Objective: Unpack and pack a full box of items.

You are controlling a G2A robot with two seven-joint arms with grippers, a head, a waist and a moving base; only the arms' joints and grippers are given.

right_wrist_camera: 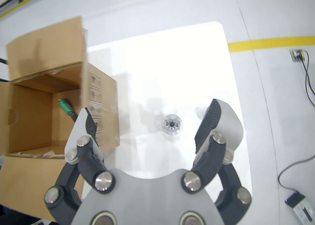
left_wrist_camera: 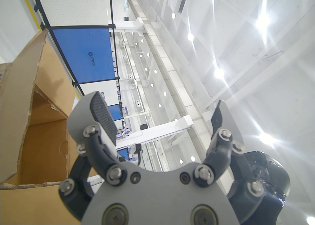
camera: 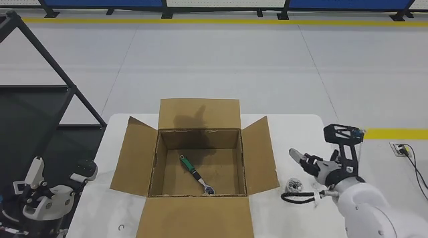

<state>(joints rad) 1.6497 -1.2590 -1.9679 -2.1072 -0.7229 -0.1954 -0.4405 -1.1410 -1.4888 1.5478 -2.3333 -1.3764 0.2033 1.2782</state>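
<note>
The cardboard box [camera: 199, 113] sits in the middle of the white bench [camera: 294, 131], open, with all four flaps folded outward. On its floor lies a ratchet wrench [camera: 196, 174], set at a slant, its green handle toward the far side and its metal head toward the near wall. On the bench to the right of the box, apart from its right flap, rests a small round clear piece [camera: 293, 185] with a dark centre and a ring of holes; what it is cannot be told. The right tool [right_wrist_camera: 150, 110] hovers over this part of the bench, its ribbed fingers [right_wrist_camera: 208, 120] spread wide with nothing between them, and the round piece [right_wrist_camera: 171, 124] lies on the surface below the gap. The left tool [left_wrist_camera: 158, 99] is low at the near left corner of the bench, beside the box's left flap, pointing up toward the ceiling lights, its fingers likewise spread and holding nothing.
</note>
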